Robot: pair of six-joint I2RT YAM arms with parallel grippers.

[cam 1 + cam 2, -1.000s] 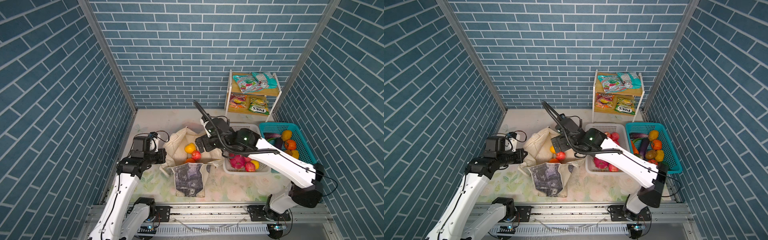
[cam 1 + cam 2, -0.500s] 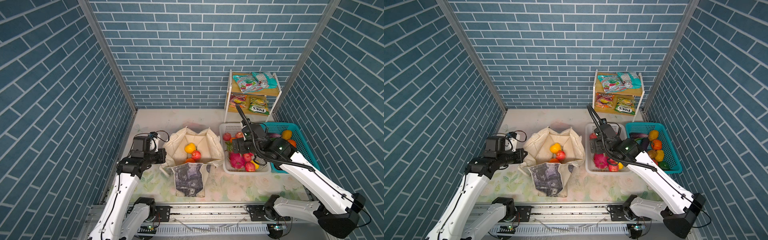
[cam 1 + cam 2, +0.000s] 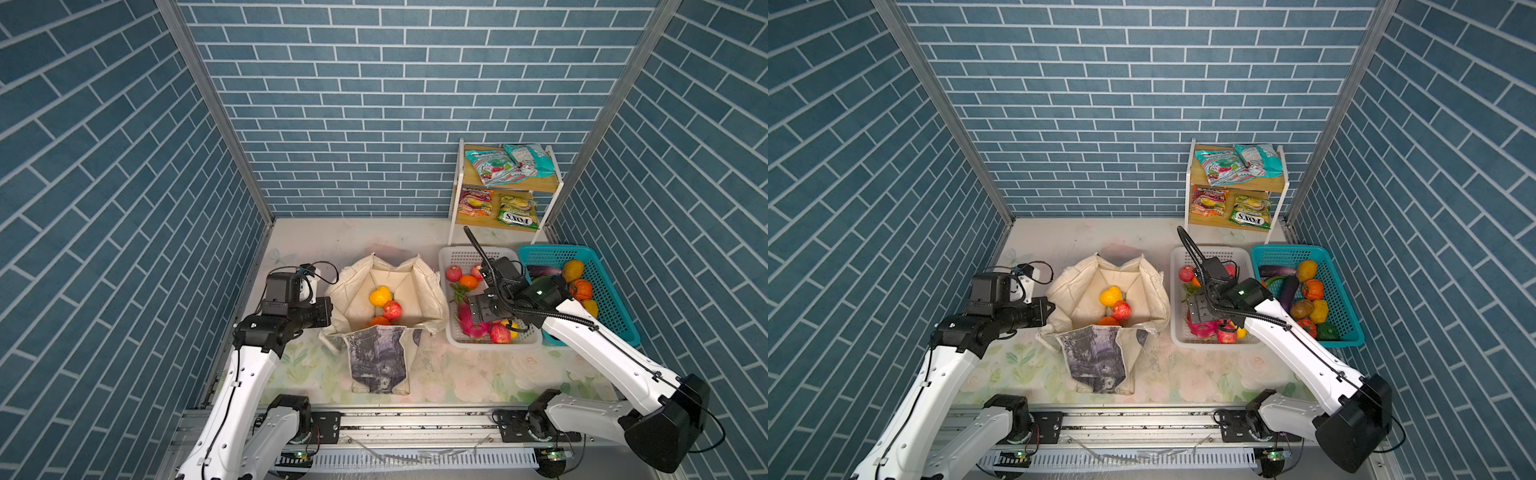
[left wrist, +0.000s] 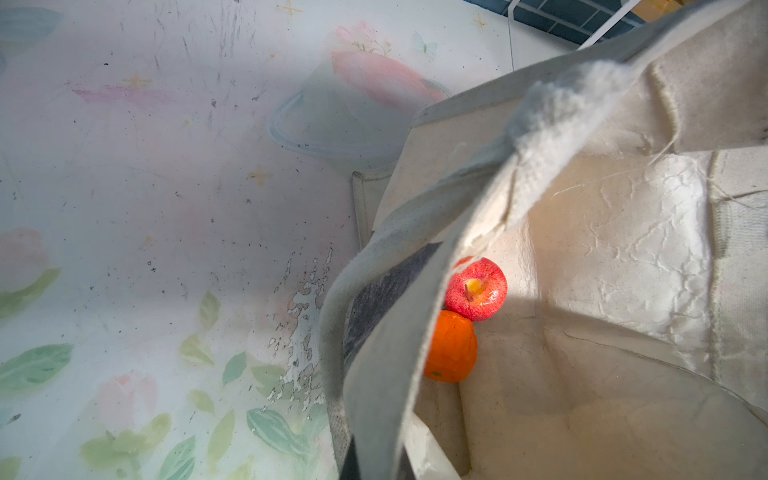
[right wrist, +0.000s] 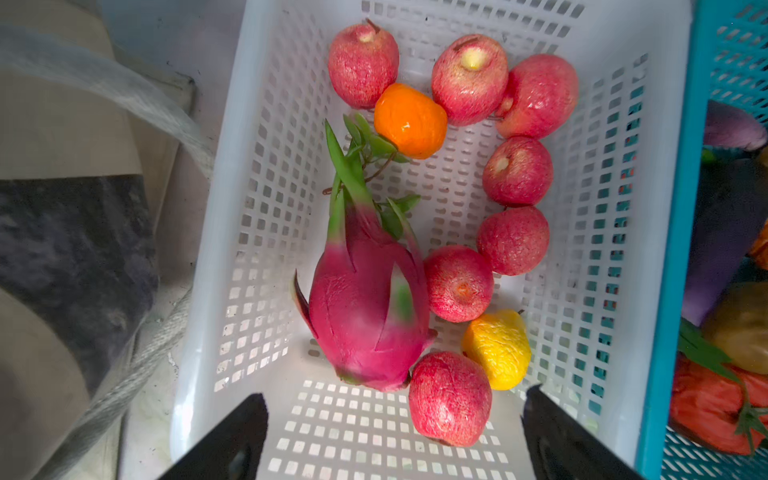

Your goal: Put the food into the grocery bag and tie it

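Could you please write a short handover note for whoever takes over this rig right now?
Left gripper: shut on the grocery bag at its left rim, holding it open.
Right gripper: open, empty, over the white basket.
Done: a yellow fruit, a red apple and an orange lie in the bag.
Left: apples, dragon fruit and others in the white basket, produce in the teal basket, snack packets on the shelf; then tie the bag.

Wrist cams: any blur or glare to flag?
Left wrist view: grocery bag rim near the lens is soft, with a bright glare patch on its inner wall; the apple and orange are sharp. Right wrist view: dragon fruit slightly smeared, apples crisp, bag at the edge out of focus.
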